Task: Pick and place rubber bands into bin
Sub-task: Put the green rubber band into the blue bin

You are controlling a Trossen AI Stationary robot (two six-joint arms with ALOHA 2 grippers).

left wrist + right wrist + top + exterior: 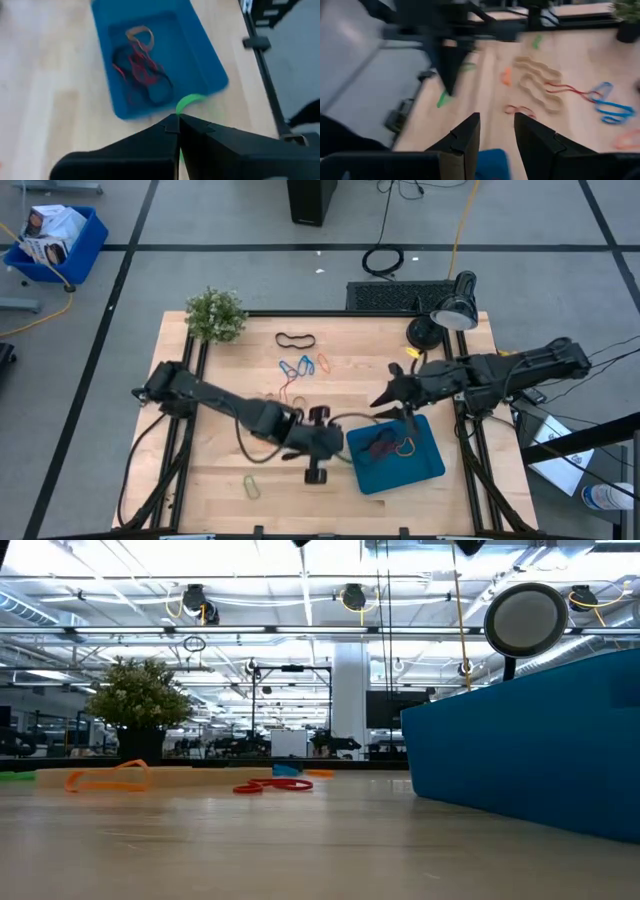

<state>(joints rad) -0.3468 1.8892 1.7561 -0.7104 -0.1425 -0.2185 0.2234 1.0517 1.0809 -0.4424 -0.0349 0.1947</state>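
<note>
The left pincer (177,122) is clenched on a thin green rubber band (189,101), just beside the shallow teal-blue rectangular bin (432,463) near the surface's front right corner. The right pincer (497,131) hangs released above the bin's far edge. Red, black and tan rubber bands (142,70) lie inside the bin.

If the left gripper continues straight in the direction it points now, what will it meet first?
Most likely the bin. The left gripper, jaws shut on a green rubber band, points at the bin's near wall, with only bare table between. Whether it would strike the wall or pass above the rim is unclear, though it is now well above the table.
</note>
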